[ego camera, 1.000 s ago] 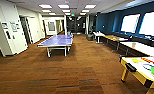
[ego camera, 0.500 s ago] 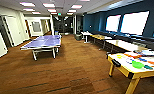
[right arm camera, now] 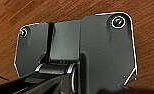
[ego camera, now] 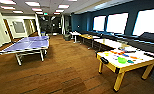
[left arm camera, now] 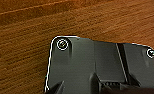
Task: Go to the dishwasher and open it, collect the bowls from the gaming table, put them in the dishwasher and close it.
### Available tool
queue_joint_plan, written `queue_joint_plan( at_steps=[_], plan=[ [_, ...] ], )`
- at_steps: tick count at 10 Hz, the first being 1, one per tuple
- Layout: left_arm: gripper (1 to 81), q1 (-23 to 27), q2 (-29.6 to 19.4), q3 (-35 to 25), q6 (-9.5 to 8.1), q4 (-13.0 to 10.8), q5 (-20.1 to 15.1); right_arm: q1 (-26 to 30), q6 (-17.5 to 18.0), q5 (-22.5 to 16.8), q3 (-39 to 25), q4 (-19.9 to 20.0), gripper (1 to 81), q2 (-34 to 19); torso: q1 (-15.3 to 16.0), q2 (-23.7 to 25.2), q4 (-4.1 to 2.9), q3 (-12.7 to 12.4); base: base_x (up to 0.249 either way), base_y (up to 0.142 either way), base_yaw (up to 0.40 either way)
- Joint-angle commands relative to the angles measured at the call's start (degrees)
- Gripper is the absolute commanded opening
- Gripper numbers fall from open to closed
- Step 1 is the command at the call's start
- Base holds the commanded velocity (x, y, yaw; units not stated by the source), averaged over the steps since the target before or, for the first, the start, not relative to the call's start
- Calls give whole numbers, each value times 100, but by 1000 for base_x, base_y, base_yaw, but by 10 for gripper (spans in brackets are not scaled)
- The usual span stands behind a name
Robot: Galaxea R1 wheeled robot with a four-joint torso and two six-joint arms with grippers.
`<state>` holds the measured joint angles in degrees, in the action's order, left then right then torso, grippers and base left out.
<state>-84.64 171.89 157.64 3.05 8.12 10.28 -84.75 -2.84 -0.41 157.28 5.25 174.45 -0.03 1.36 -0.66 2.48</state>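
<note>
Wood-grain flooring (ego camera: 65, 72) runs across a long open room with ceiling light panels (ego camera: 33, 3) overhead and a dark blue wall (ego camera: 133, 12) on the right that carries bright windows (ego camera: 116, 23). On the left, at middle distance, stands a blue table-tennis table (ego camera: 28, 43) on pale legs. Along the right wall a row of tables (ego camera: 89, 37) leads away toward the far end, with dark bench seating (ego camera: 143, 41) beside the windows.

Near on the right is the gaming table (ego camera: 143, 61), white-topped with yellow edge trim and yellow legs. On its top lies a scatter of coloured items; the green bowl (ego camera: 122, 60) sits toward the near edge, and a small yellow shape (ego camera: 107, 54) lies further left on the top, too blurred to tell whether it is the yellow bowl.

Both wrist views look down past dark robot plates onto the same brown wood floor (left arm camera: 23, 37). Whether the left claw or the right claw is apart or together cannot be told, since the fingers cannot be made out.

At the far end, pale walls and doorways (ego camera: 19, 27) open on the left.
</note>
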Motion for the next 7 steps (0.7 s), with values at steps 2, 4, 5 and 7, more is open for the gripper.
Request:
queue_joint_plan(
  at_steps=[2, 4, 5, 7],
  plan=[
    [811, 303, -40, 13, 29, -65, -254, 340, -6, -310, -6, 2, 811, 22, 3, 0, 0, 0, 0, 0, -345],
    [811, 303, -31, 13, 29, -65, -254, 339, -6, -319, -6, 2, 811, 14, 3, 0, 0, 0, 0, 0, -347],
    [811, 303, -22, 13, 29, -65, -254, 331, -6, -319, -6, 2, 811, 22, 3, 0, 0, 0, 0, 0, -348],
    [811, 303, -22, 13, 29, -65, -254, 340, -6, -319, -6, 2, 811, 22, 3, 0, 0, 0, 0, 0, -347]
  ],
)
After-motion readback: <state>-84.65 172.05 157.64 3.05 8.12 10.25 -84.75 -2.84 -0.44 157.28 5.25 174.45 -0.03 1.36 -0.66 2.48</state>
